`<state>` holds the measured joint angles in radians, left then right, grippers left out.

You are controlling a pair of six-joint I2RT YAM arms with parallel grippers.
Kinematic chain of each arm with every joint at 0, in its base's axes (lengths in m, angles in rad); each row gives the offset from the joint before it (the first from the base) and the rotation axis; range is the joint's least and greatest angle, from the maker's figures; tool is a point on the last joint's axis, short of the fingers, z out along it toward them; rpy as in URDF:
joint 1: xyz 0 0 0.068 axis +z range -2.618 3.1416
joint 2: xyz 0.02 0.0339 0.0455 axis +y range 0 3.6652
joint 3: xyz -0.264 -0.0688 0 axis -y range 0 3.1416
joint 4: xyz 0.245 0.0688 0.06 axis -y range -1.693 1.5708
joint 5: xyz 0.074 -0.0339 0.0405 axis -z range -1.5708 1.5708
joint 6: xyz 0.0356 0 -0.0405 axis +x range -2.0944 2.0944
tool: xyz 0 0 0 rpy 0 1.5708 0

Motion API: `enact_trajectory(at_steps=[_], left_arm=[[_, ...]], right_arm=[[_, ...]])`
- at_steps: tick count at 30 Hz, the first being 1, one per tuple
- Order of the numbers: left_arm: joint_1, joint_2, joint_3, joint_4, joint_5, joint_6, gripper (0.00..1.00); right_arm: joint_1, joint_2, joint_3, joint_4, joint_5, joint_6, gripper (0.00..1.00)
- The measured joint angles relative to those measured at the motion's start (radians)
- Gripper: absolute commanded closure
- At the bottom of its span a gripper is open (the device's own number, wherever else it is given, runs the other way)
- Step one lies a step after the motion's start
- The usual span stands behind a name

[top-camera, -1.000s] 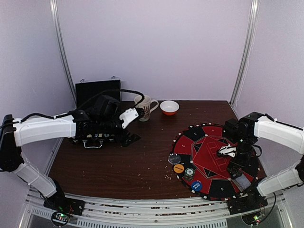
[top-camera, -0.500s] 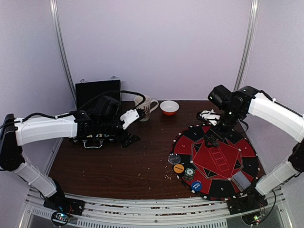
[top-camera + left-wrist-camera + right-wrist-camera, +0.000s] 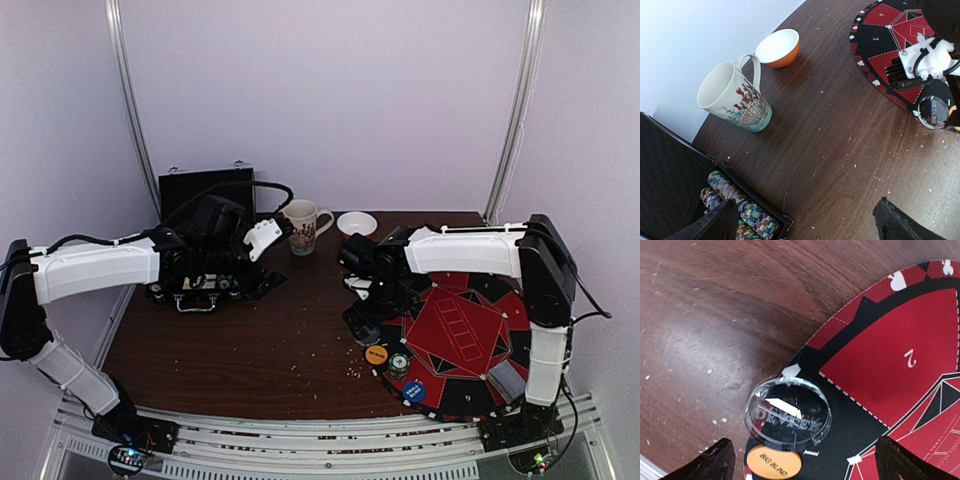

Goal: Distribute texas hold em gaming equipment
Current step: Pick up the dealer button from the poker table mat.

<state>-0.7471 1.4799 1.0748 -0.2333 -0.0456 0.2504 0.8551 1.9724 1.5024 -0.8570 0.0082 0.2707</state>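
"Well, where does my right hand [image 3: 805, 460] stand?"

"I see its fingers wide apart, gripping nothing, over the rim of the red-and-black mat [image 3: 880, 365]. The clear dealer disc [image 3: 788, 412] lies right below it, between the fingers, with the orange big-blind disc [image 3: 774, 465] just beside that. The grey deck [image 3: 507, 380] is well apart from it, at the mat's far side."

"And my left hand [image 3: 800, 227]?"

"Spread too, empty, above the desk [image 3: 840, 165]. The stacked chips [image 3: 735, 200] in the black case [image 3: 670, 190] sit by one finger; the mug [image 3: 732, 100] and bowl [image 3: 780, 47] are ahead."
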Motion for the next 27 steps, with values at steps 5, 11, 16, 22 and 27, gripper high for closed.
enact_trajectory(at_steps=[5, 11, 16, 22, 27], left_arm=[[0.001, 0.0, 0.0, 0.0, 0.002, -0.002, 0.02], [0.001, 0.0, 0.0, 0.0, 0.001, -0.002, 0.02], [0.001, 0.0, 0.0, 0.0, 0.0, -0.002, 0.02], [0.001, 0.0, 0.0, 0.0, 0.0, -0.002, 0.02], [0.002, 0.0, 0.0, 0.0, 0.0, -0.002, 0.02]], right_arm=[[-0.003, 0.04, 0.0, 0.024, 0.004, 0.032, 0.02], [-0.003, 0.077, 0.0, 0.055, 0.004, 0.032, 0.14], [-0.002, 0.098, 0.0, 0.072, -0.013, 0.031, 0.29], [-0.002, 0.1, 0.002, 0.082, -0.012, 0.035, 0.59], [-0.003, 0.101, 0.015, 0.066, -0.008, 0.043, 0.67]])
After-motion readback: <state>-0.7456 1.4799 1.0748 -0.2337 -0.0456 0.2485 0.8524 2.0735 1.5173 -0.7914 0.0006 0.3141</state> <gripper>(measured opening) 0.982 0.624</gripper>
